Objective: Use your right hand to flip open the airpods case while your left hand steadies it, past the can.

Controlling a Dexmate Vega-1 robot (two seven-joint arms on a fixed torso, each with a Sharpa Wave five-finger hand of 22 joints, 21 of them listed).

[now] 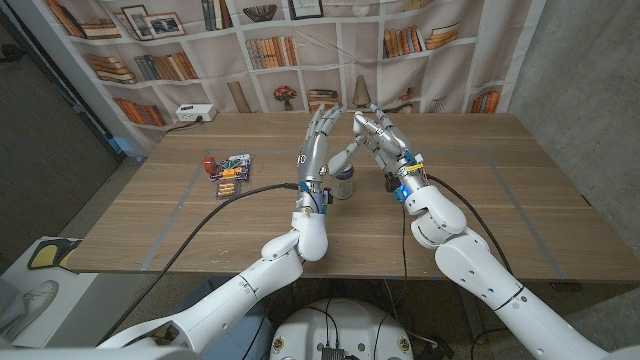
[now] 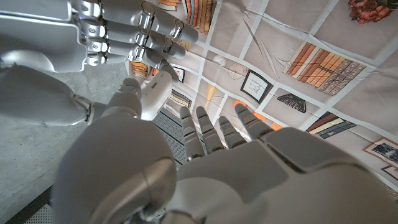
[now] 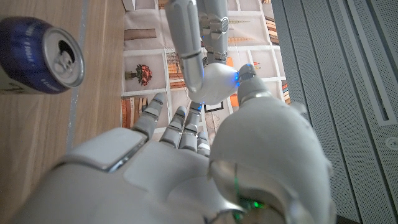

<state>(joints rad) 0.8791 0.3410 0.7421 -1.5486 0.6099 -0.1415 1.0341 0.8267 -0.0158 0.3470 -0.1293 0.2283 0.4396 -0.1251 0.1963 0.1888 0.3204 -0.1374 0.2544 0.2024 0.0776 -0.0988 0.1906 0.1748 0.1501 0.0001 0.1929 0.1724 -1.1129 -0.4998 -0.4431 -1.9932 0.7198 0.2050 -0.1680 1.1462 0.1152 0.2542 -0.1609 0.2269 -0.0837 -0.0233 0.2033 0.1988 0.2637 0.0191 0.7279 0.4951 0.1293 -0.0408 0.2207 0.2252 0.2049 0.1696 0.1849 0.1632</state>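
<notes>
Figure: both of my hands raised above the bench, meeting over its middle. My left hand stands with its fingers pointing up toward 12 o'clock; my right hand leans in from 5 o'clock, so the fingertips of the two nearly touch. In the right wrist view a white rounded object with a small blue light, most likely the airpods case, sits between my left hand's fingers and my right thumb. I judge that my right hand pinches it. Whether my open left hand touches it I cannot tell; my right hand's other fingers are spread. The lid seam is hidden, so I cannot say if the case is open.

The blue can stands upright on the bench directly below my hands, at about 6 o'clock from the case. A cluster of small coloured parts lies well apart at 9 o'clock.

Risks, as judged: the case is smooth and lightly pinched in mid-air; a thumb push on the lid could twist it out of my right hand's fingers and drop it onto the can, tipping that over.
</notes>
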